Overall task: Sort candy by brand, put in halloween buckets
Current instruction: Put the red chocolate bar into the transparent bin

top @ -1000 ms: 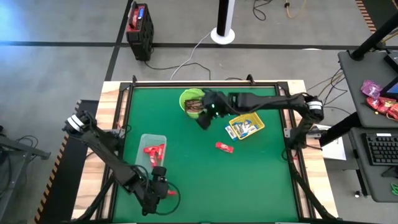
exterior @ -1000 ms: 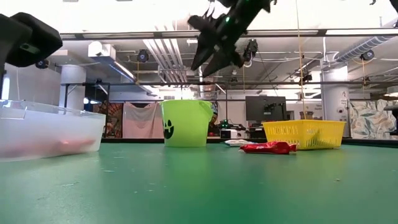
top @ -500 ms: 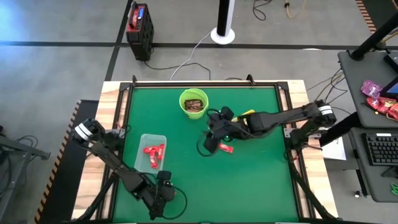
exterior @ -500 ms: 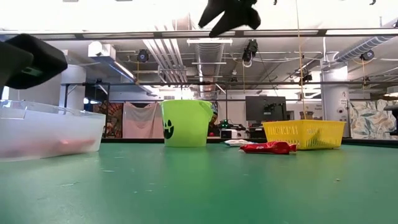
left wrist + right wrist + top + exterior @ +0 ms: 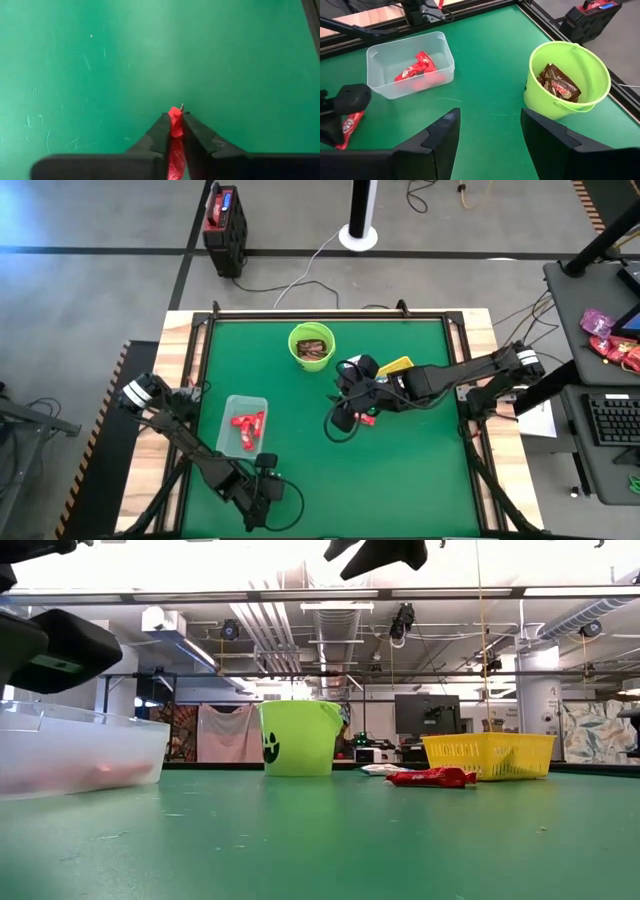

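The left pincer (image 5: 174, 131) is clamped on a red candy bar (image 5: 174, 135), its two fingers pressed tight against the wrapper, low over the tabletop (image 5: 400, 470) at about 7 o'clock in the high view. The right pincer (image 5: 490, 137) stands with its fingers wide apart and holds nothing; it hangs above mid-table, over a second red bar (image 5: 366, 418) lying on the green.

From the right wrist, the clear tub (image 5: 410, 62) shows red bars (image 5: 415, 70) inside, and the lime-green bucket (image 5: 570, 80) holds brown bars (image 5: 560, 85) (the low view shows only the bucket's outer wall with its printed face). The low view alone shows the yellow tray (image 5: 488, 754) clearly, with the loose red bar just beside it; in the high view the right arm covers most of the tray at about 2 o'clock. The tub sits at 8 o'clock, the bucket at 12.
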`<state>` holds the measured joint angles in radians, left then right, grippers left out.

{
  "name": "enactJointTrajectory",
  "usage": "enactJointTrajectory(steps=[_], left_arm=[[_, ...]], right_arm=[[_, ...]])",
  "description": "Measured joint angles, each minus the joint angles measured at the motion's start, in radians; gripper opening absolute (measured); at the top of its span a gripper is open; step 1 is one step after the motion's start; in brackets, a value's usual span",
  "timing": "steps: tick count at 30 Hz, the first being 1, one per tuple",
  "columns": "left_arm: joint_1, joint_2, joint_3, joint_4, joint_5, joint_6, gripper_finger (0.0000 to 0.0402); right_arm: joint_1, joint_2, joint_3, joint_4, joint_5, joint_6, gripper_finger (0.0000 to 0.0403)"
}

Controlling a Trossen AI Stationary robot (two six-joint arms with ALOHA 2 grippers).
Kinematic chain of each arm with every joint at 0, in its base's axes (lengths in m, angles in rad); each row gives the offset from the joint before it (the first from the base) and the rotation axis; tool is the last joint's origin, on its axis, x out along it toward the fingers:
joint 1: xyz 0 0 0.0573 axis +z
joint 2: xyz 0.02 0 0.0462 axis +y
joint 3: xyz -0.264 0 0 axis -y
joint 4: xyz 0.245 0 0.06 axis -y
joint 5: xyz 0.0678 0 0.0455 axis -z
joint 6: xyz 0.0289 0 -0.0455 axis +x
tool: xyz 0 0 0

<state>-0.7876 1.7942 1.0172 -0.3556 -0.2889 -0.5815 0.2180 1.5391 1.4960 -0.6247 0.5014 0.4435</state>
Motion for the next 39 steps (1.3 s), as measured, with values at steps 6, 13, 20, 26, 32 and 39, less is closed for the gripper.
enactJointTrajectory(steps=[6,13,20,26,32,39], left_arm=[[-0.002,-0.010,0.030,-0.054,-0.017,0.026,0.0005],[-0.002,-0.075,0.126,-0.262,-0.163,0.102,0.0001],[-0.002,-0.211,0.232,-0.616,-0.321,0.045,0.0000],[0.010,-0.365,0.142,-0.869,-0.343,-0.154,0.0000],[0.027,-0.506,-0.062,-0.716,-0.312,-0.184,0.0000],[0.071,-0.548,-0.215,-0.588,-0.222,-0.217,0.0006]], right_arm=[[0.000,0.000,0.000,0.000,0.000,-0.009,0.0201],[0.000,0.000,0.000,0.000,0.000,-0.010,0.0201],[0.000,0.000,0.000,0.000,0.000,-0.010,0.0201],[0.000,0.001,-0.025,0.002,-0.001,0.006,0.0201],[0.000,0.002,-0.059,0.000,-0.003,0.028,0.0201],[-0.002,0.002,-0.062,-0.007,-0.006,0.058,0.0201]])
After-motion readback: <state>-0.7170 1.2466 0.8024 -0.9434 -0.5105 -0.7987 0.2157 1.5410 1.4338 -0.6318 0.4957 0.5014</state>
